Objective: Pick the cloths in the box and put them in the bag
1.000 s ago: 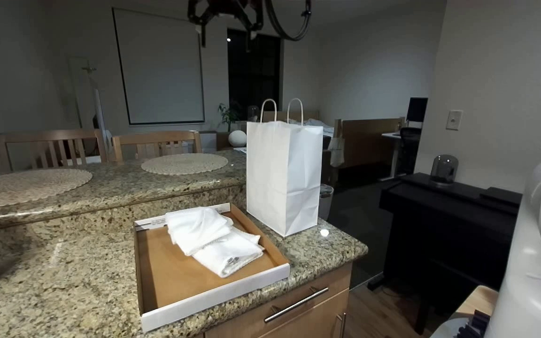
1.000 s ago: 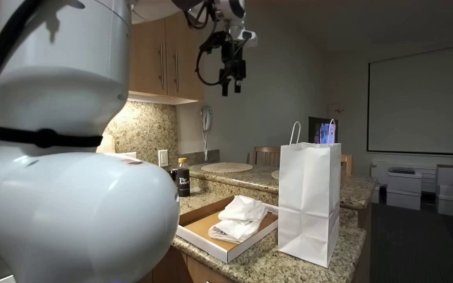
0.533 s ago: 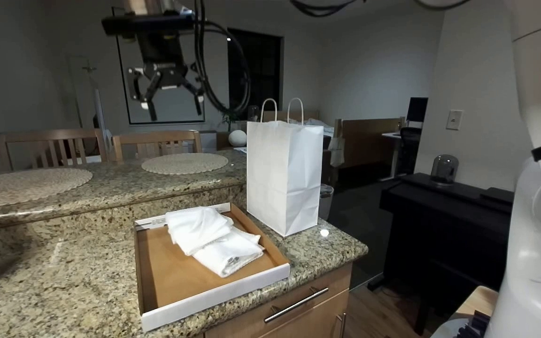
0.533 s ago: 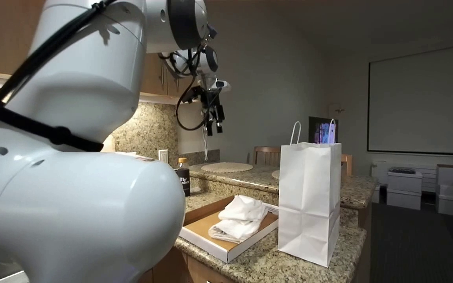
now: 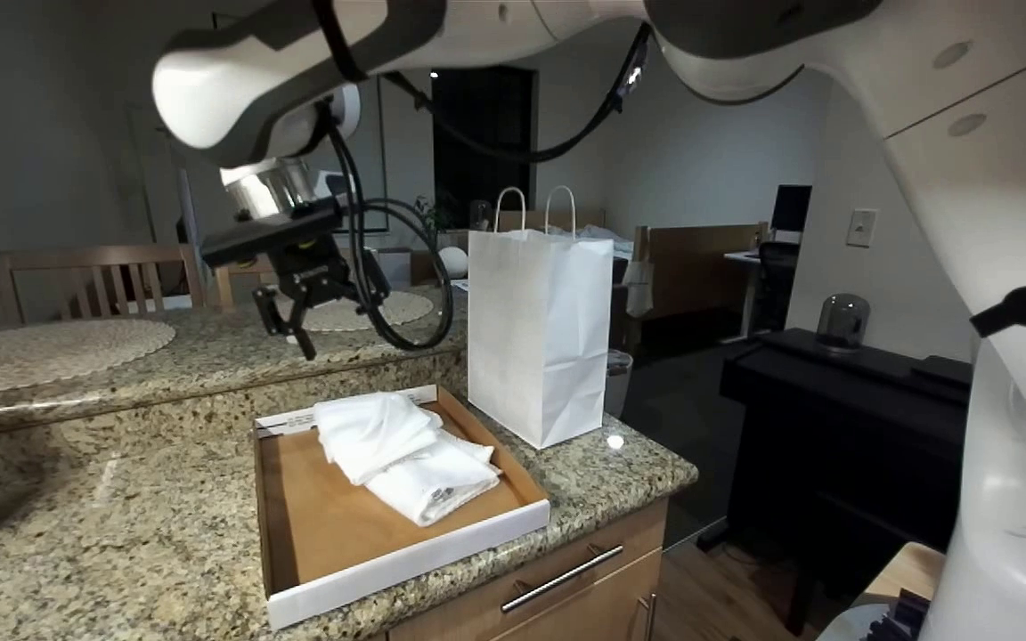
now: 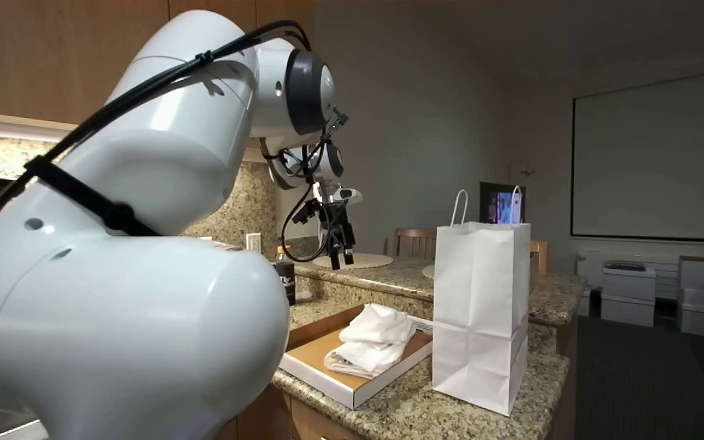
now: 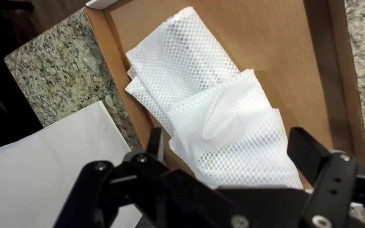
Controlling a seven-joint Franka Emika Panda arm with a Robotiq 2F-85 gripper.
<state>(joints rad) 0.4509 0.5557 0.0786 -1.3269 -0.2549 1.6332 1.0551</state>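
Note:
Two white cloths lie partly overlapping in a shallow cardboard box with white outer walls (image 5: 406, 564). The upper cloth is crumpled (image 5: 375, 434); the lower one is folded flatter (image 5: 442, 485). Both also show in an exterior view (image 6: 376, 324) and in the wrist view (image 7: 182, 60). A white paper bag (image 5: 513, 338) with two upright handles stands beside the box; it also shows in an exterior view (image 6: 480, 305). My gripper (image 5: 335, 322) is open and empty above the box, near the raised ledge. In the wrist view its fingers (image 7: 227, 142) frame the upper cloth, apart from it.
A raised granite ledge with woven placemats (image 5: 351, 310) runs behind the box. A dark bottle (image 6: 288, 282) stands on the counter. The bag is close to the counter's end edge (image 5: 655, 467). Chairs (image 5: 103, 276) stand behind the ledge.
My gripper has come down from high above the counter, and over toward the ledge side, to lower above the box. The cloths, box and bag have not moved.

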